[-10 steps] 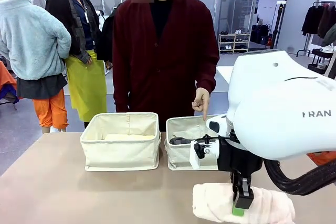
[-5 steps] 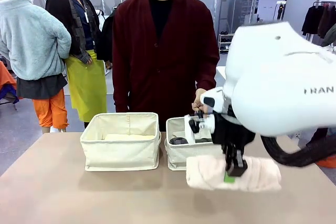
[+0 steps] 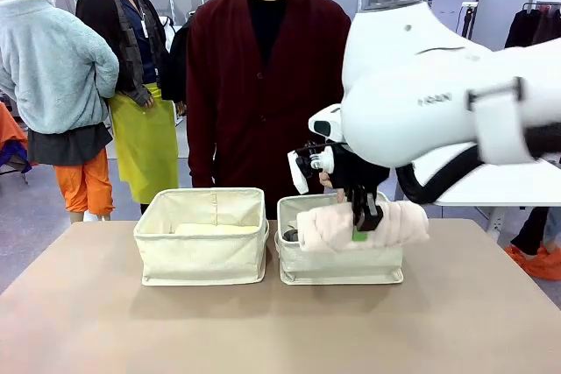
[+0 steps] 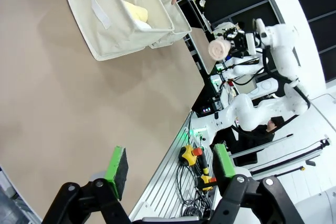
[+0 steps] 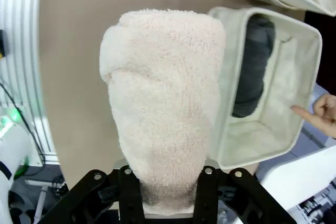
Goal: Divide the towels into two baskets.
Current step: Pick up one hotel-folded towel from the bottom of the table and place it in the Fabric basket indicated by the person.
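Front: my right hand [image 3: 361, 219] is clamped on the pink towel [image 3: 364, 224], its length crosswise above the right basket [image 3: 342, 264]. Left wrist: my left hand [image 4: 170, 163] gapes empty, baskets far ahead. Right wrist: the basket lies just beside and below the towel, grey towel [image 5: 252, 66] inside.

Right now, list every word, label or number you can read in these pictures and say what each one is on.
Dark lettering on the right arm's white casing: too small and blurred to read.
Left basket, right basket, cream-pink towel: no print visible.
Equipment past the table edge in the left wrist view: no legible text.
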`<action>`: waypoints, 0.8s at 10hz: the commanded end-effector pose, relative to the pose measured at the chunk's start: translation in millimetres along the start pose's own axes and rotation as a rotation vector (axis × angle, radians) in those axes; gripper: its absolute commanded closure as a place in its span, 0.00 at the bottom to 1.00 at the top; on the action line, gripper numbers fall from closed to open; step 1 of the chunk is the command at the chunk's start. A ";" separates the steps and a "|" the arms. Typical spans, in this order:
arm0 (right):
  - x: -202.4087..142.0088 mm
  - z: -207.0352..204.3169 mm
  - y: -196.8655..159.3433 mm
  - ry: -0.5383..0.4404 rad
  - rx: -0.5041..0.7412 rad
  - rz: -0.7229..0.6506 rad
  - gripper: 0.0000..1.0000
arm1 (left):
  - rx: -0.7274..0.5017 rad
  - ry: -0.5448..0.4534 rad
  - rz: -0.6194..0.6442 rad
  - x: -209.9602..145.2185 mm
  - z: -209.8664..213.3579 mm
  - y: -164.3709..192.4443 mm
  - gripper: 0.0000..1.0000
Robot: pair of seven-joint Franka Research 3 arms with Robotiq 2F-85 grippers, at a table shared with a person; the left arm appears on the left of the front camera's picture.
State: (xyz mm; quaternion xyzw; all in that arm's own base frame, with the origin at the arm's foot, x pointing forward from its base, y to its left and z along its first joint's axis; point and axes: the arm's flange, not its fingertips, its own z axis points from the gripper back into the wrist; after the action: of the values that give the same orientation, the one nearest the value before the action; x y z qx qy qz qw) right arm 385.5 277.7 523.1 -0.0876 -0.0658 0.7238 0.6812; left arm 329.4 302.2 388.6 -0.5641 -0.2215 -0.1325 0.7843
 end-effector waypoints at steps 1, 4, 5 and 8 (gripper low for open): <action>3.2 -1.8 -56.8 0.014 -0.059 0.011 0.64 | 0.002 0.005 0.020 -1.1 2.2 -6.3 0.18; -3.8 -29.3 -123.8 -0.025 -0.056 -0.001 0.64 | 0.002 0.005 0.020 -1.1 2.2 -6.3 0.18; -3.9 -39.2 -136.2 -0.028 -0.025 -0.018 0.64 | 0.002 0.005 0.020 -1.1 2.2 -6.3 0.18; -6.8 -78.6 -156.6 0.000 0.044 -0.057 0.64 | 0.002 0.005 0.020 -1.1 2.2 -6.3 0.18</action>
State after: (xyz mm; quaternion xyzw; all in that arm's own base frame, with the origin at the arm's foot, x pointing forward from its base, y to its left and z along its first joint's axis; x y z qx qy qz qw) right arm 553.8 273.5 475.6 -0.0738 -0.0636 0.7078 0.6997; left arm 329.3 302.3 388.6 -0.5641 -0.2216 -0.1324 0.7843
